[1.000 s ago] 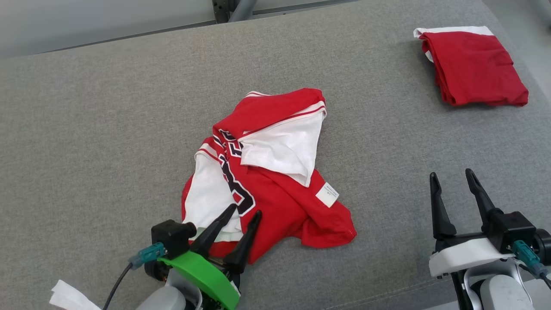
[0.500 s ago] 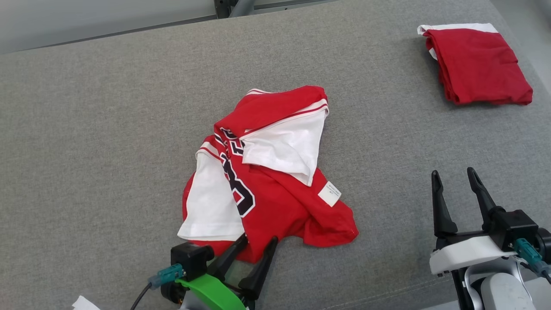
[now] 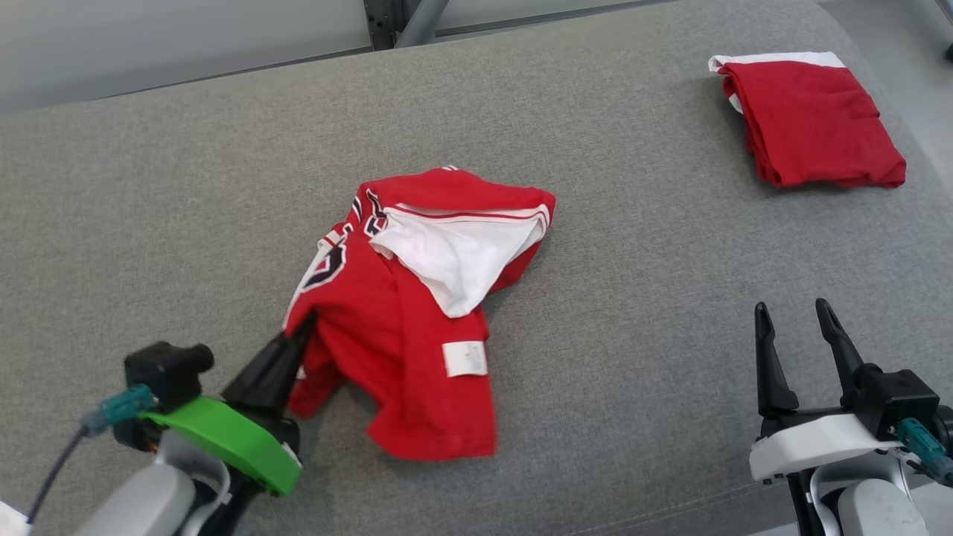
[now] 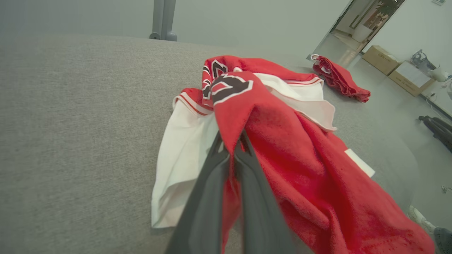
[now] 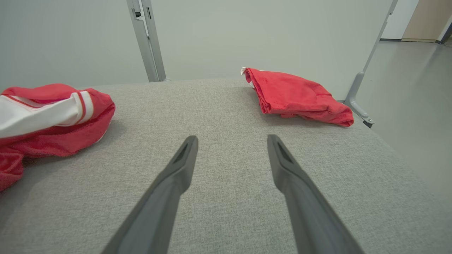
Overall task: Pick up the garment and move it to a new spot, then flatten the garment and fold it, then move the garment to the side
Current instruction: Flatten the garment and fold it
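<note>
A crumpled red and white garment [image 3: 402, 298] with dark lettering lies mid-table on the grey surface. My left gripper [image 3: 301, 331] is shut on its near-left red edge, and the cloth rises in a ridge there. From the left wrist view, the red fabric [image 4: 282, 148] drapes over my closed left gripper [image 4: 231, 141], pinched between the two fingers. At the lower right my right gripper [image 3: 797, 316] stands open over bare table, well apart from the garment. The right wrist view has the right gripper [image 5: 231, 139] with its fingers spread and the garment [image 5: 53, 116] off to the left.
A second red garment [image 3: 811, 123], folded, rests at the table's far right corner, also seen folded [image 5: 296, 97] ahead of the right gripper. The grey padded table [image 3: 149, 223] has a metal post [image 3: 406, 18] behind its far edge. Cardboard boxes [image 4: 399, 68] stand on the floor beyond.
My left gripper has closed on the garment's near-left edge and pulled it up and to the left, reshaping the heap. The right gripper stays put and open.
</note>
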### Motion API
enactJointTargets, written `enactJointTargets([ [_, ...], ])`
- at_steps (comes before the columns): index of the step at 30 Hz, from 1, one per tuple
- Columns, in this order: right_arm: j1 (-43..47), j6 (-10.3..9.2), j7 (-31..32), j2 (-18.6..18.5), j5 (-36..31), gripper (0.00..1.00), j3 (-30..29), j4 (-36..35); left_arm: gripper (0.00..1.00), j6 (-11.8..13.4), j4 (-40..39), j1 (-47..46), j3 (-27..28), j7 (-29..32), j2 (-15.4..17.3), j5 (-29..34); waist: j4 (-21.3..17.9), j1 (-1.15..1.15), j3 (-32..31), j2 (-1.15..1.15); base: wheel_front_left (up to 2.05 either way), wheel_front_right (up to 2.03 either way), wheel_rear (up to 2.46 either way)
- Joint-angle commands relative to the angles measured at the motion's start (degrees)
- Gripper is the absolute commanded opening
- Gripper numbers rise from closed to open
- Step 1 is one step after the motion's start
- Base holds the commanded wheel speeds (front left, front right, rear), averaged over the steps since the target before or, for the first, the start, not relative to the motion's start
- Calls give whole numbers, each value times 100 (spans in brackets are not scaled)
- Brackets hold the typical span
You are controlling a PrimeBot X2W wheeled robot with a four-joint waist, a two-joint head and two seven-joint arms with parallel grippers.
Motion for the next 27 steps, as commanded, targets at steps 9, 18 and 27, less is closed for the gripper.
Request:
enactJointTargets([
  [9, -115, -9, -15, -5, 118, 100, 138, 62, 0, 269, 343, -1083, 401, 578, 870, 375, -33, 0, 50, 23, 0, 0, 0],
  [18, -12, -9, -15, -6, 73, 100, 121, 130, 100, 96, 2215, -1331, 168, 328, 368, 469, -173, 0, 62, 23, 0, 0, 0],
  [27, 164, -9, -15, -5, -13, 100, -37, 127, 100, 457, 2329, -972, 636, -294, 251, 343, 77, 0, -152, 23, 0, 0, 0],
])
